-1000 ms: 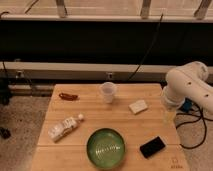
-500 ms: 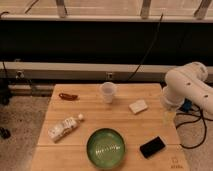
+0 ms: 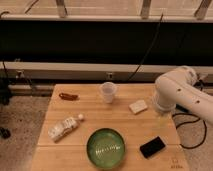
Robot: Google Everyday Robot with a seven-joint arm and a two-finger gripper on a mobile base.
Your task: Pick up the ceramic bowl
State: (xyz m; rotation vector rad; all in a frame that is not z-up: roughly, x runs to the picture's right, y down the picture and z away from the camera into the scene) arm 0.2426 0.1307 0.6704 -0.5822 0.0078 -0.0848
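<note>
The ceramic bowl [image 3: 106, 148] is round, shallow and glossy green with a pale speckled centre. It sits near the front edge of the wooden table [image 3: 90, 114], a little left of the middle. My white arm [image 3: 177, 92] reaches in from the right. The gripper [image 3: 162, 121] hangs below the wrist over the table's right side, above and to the right of the bowl and well apart from it. It holds nothing that I can see.
A small white cup [image 3: 108, 92] stands at the back middle. A pale block [image 3: 138, 106] lies left of the gripper. A black flat object [image 3: 152, 147] lies right of the bowl. A crushed plastic bottle [image 3: 65, 128] lies at left, a reddish-brown item [image 3: 68, 96] at back left.
</note>
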